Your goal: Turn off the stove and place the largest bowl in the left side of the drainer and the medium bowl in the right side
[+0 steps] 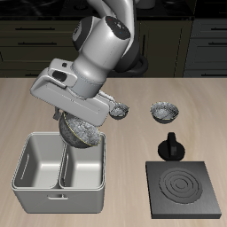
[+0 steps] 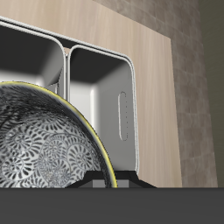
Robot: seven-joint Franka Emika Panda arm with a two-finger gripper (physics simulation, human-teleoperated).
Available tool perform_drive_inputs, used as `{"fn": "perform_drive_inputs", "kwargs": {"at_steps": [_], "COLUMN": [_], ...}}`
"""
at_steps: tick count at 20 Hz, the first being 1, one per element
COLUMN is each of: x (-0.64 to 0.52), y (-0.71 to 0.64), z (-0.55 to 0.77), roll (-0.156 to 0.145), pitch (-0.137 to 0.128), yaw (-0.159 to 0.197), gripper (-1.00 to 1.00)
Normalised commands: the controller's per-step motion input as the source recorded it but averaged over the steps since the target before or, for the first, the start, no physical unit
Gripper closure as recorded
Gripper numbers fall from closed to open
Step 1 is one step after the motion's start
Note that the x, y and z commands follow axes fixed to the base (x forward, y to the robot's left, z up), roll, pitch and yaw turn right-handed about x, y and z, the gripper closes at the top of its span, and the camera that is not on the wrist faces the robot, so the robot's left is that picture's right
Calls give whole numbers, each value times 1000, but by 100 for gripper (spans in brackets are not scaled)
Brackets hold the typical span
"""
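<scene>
My gripper (image 1: 74, 121) is shut on the rim of the largest bowl (image 1: 81, 133), a shiny speckled grey bowl. It hangs tilted just above the drainer (image 1: 27, 168), over the compartment nearer the stove. In the wrist view the bowl (image 2: 44, 149) fills the near field, with the drainer's two compartments (image 2: 98, 87) below it, both empty. The medium bowl (image 1: 164, 111) sits on the table farther back, beyond the knob. The stove (image 1: 184, 188) lies near the front edge; its burner rings are dark. Its black knob (image 1: 170, 146) stands just behind it.
The tiny bowl (image 1: 120, 111) sits on the table between the arm and the medium bowl. Dark cabinets run behind the table's back edge. The drainer's central wall (image 1: 62, 167) runs front to back.
</scene>
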Motion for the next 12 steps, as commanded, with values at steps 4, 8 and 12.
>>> {"fn": "perform_drive_inputs", "kwargs": {"at_steps": [4, 8, 12], "x": [129, 136, 94], "y": [-3, 180, 99], "z": [-90, -111, -113], "roll": [-9, 54, 33], "pitch": [10, 9, 5], "yaw": [49, 48, 25], "gripper": [100, -100, -100]}}
